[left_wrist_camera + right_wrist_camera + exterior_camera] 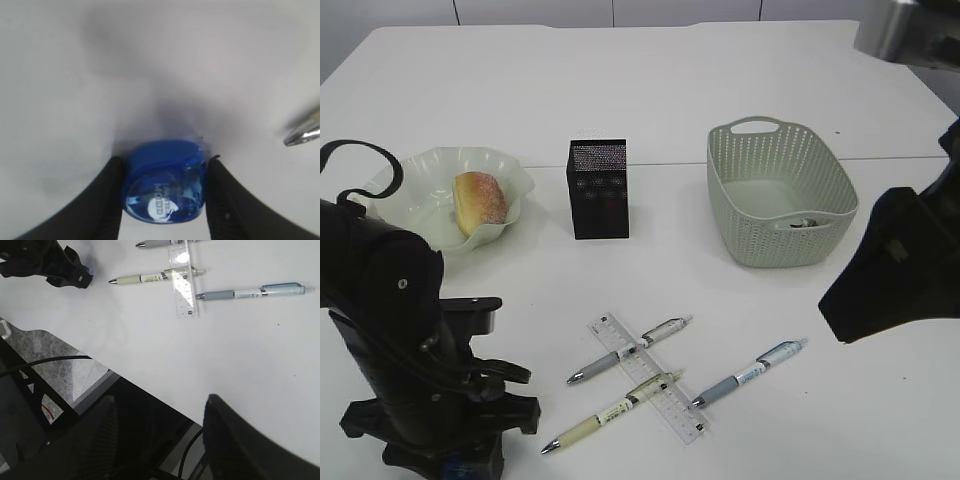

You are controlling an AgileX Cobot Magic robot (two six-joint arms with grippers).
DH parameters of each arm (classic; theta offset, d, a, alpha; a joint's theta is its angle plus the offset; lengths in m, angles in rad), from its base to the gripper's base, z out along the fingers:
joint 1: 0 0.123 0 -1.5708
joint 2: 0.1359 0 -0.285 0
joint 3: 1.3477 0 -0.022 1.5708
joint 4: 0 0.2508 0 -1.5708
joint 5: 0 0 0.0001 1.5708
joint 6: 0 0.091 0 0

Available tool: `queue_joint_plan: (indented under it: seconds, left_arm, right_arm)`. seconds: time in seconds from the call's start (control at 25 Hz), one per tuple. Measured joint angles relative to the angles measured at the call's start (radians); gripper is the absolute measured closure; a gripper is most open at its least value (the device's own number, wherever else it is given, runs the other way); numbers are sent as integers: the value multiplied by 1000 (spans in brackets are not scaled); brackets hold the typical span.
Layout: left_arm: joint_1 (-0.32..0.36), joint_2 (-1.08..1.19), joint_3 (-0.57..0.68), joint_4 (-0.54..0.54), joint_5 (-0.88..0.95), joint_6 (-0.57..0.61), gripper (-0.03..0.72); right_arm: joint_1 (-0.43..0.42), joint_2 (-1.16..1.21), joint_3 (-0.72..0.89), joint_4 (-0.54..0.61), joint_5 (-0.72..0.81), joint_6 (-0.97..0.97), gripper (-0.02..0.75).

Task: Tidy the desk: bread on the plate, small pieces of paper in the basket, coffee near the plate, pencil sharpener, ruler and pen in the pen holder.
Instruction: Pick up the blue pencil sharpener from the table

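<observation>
Sharpener: small blue pencil sharpener (165,187) sits on the white desk (720,90) at the near left, right between the two black fingers (107,200) of the left gripper (165,197).
Left gripper: fingers stand close on both sides of the sharpener; the wrist view does not settle whether they press it or a thin gap is left.
Pens: three lie near the front middle, one grey (625,352), one cream (610,412), one blue-capped (748,373); a metal pen tip (302,134) shows just right of the sharpener.
Ruler: clear ruler (645,377) lies slanted, crossing the grey and cream pens.
Pen holder: black mesh cup (598,188) stands upright behind the pens, between plate and basket.
Bread: golden roll (480,202) rests on the pale green plate (415,170) at the left.
Basket: sage-green tub (780,190) stands at the right, with something small and pale on its floor.
Right gripper: fingers (250,440) stand apart with nothing between them (160,440), held high at the right of the desk.
</observation>
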Motion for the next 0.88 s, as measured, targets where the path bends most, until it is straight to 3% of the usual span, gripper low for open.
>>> queue_joint_plan:
  seconds: [0.48, 0.88]
  left_arm:
    - [0, -52, -15, 21, 42, 10, 360]
    - [0, -78, -284, 156, 96, 10, 360]
  right_arm:
    - [0, 0, 0, 0, 0, -3, 334]
    - [0, 0, 0, 40, 0, -3, 334]
